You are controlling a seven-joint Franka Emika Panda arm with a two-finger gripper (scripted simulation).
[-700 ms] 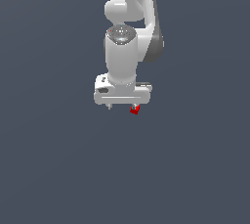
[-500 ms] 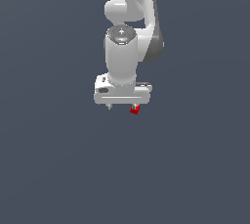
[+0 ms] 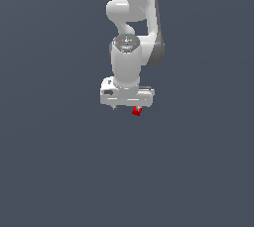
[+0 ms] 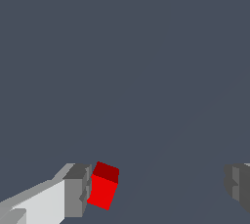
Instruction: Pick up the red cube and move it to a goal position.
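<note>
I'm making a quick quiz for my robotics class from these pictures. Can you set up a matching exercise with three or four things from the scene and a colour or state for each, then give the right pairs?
Column A
1. cube
2. claw
3. arm
4. floor

Column B
a. white, reaching down from above
b. plain dark grey
c. bright red, tilted, right beside one finger
d. open, with a wide gap between its fingers

Pairs: 1-c, 2-d, 3-a, 4-b
</note>
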